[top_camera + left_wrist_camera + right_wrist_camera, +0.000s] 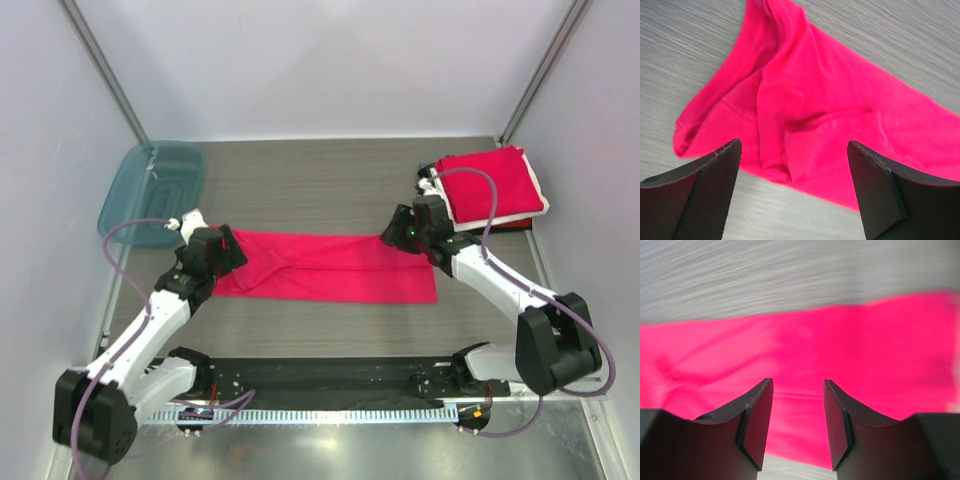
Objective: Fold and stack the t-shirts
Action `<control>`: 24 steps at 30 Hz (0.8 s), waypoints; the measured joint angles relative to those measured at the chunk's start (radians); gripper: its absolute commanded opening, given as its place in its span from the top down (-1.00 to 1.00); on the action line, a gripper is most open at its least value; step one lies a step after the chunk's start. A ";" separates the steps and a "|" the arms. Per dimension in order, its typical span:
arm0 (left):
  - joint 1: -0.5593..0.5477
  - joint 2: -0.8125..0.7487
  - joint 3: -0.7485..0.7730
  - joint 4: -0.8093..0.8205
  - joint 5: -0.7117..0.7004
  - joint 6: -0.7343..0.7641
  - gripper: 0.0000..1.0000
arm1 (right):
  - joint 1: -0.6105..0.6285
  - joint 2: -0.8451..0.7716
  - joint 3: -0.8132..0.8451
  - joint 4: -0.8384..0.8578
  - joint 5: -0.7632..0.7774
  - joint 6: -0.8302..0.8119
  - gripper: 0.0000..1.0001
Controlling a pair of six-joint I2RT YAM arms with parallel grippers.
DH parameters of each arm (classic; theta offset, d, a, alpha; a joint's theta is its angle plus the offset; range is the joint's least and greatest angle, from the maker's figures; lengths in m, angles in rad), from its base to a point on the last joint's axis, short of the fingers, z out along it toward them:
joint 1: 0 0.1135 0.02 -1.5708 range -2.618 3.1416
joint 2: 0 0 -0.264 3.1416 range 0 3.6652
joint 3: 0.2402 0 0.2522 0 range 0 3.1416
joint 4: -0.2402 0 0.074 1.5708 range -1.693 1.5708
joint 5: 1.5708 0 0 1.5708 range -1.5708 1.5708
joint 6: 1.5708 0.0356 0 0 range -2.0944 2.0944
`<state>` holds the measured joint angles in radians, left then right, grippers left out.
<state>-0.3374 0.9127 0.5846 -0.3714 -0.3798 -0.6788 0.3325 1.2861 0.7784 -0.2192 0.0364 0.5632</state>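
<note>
Crimson t-shirt (330,266) lies mid-table as a long strip, already folded lengthwise. The finished stack (490,185) sits at the far right corner.

Left gripper (794,150): jaws spread wide over the strip's left end, holding nothing. Right gripper (796,390): jaws parted more narrowly above the right end, nothing between them.

Risks, as I judge them:
- The left end is bunched, with a sleeve tucked under and ridges in the cloth. A pinch there may catch only the top layer and the fold would open.
- Uneven lift at the two ends would skew the strip.
- The right arm works close to the stack and could nudge it.

Teal tray (150,190) sits far left, well apart.
</note>
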 measured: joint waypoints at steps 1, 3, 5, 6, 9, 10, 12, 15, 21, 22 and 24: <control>0.027 0.044 0.013 0.013 0.022 -0.009 -0.70 | 0.026 0.021 0.012 0.031 -0.042 0.000 0.01; 0.066 0.120 0.040 0.029 0.053 -0.026 -0.64 | 0.073 0.078 0.048 0.088 -0.119 0.000 0.02; 0.099 0.212 0.082 0.044 0.070 -0.030 -0.50 | 0.120 0.146 0.088 0.150 -0.186 0.005 0.03; 0.111 0.253 0.108 0.045 0.072 -0.029 -0.45 | 0.142 0.185 0.115 0.176 -0.216 0.009 0.04; 0.148 0.367 0.191 0.071 0.089 -0.026 -0.31 | 0.198 0.299 0.187 0.266 -0.297 0.029 0.04; 0.161 0.396 0.213 0.084 0.096 -0.024 -0.27 | 0.213 0.340 0.212 0.298 -0.322 0.037 0.04; 0.182 0.451 0.252 0.104 0.110 -0.021 -0.15 | 0.243 0.420 0.262 0.354 -0.369 0.058 0.04; 0.195 0.530 0.299 0.129 0.119 -0.016 -0.11 | 0.280 0.541 0.348 0.420 -0.424 0.085 0.00; 0.196 0.662 0.360 0.140 0.122 0.010 -0.14 | 0.361 0.745 0.546 0.435 -0.466 0.090 -0.01; 0.196 0.680 0.367 0.140 0.122 0.014 -0.12 | 0.375 0.775 0.577 0.435 -0.467 0.090 -0.01; 0.196 0.709 0.377 0.140 0.122 0.025 0.06 | 0.398 0.819 0.620 0.433 -0.471 0.090 -0.02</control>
<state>-0.1410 1.6215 0.9619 -0.2310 -0.2573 -0.6540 0.7303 2.1048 1.3979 0.2134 -0.4343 0.6537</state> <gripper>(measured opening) 0.547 0.506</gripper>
